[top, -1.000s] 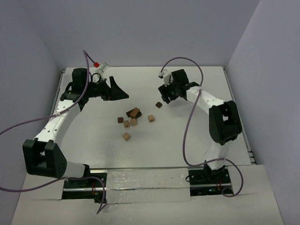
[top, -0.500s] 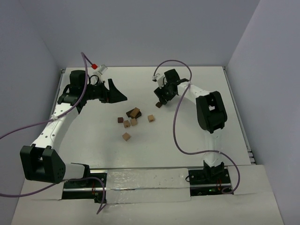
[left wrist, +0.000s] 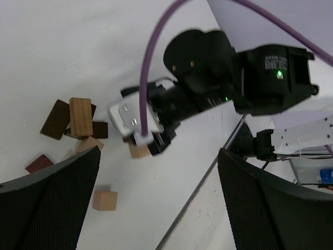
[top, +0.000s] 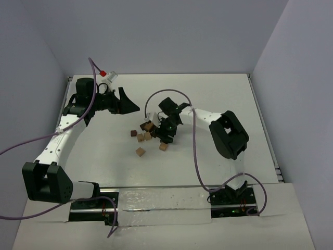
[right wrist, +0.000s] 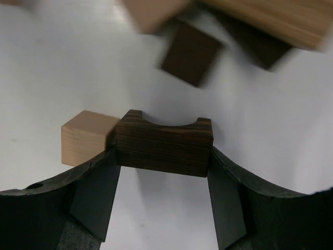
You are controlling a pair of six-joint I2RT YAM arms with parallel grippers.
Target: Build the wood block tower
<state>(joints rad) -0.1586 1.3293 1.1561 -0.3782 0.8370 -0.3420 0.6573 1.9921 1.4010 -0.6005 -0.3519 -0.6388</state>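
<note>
Right gripper (right wrist: 162, 159) had its jaws clamped on a dark brown notched wooden block (right wrist: 164, 148), just beside a small tan wooden cube (right wrist: 86, 143). Left gripper (top: 133, 105) hung with jaws spread wide.

This is a lab test booth, not a home or a shop. My left arm (top: 57, 140) and right arm (top: 208, 115) are both bolted to a metal strip (top: 156, 200) at the near edge of a bare white table (top: 218, 94). Plain pale walls (top: 171, 36) close it in on three sides. Purple cables (left wrist: 146, 73) loop loose off my joints, and a small green light (left wrist: 280, 74) glows on my right arm's housing. The only things set out are little wood blocks (top: 140, 151), scattered on the tabletop.
</note>
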